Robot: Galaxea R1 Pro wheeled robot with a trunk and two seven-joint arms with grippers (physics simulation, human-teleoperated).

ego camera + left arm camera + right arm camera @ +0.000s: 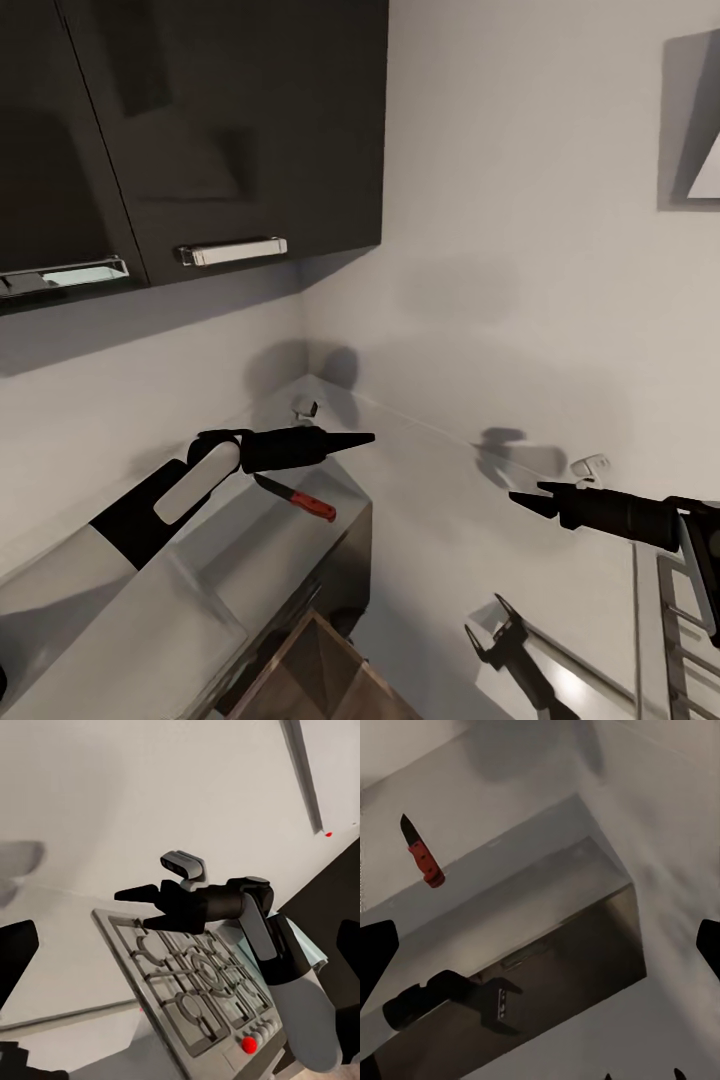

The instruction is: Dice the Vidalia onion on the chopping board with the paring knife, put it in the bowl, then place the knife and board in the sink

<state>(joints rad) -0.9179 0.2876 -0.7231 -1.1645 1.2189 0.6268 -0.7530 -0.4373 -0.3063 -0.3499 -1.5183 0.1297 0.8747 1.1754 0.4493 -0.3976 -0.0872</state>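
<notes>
The paring knife, dark blade and red handle, lies on the glossy countertop near its far corner; the right wrist view has the knife lying flat there too. My left gripper hovers just above and beyond the knife, open and empty. My right gripper hangs in the air to the right, also open and empty, its two fingers apart in the left wrist view. The onion, sink, chopping board and bowl are out of view.
Dark upper cabinets with chrome handles hang above the left arm. Grey walls meet in a corner behind the counter. A stove hob with a red knob lies under my right arm. A dark cabinet front drops below the counter edge.
</notes>
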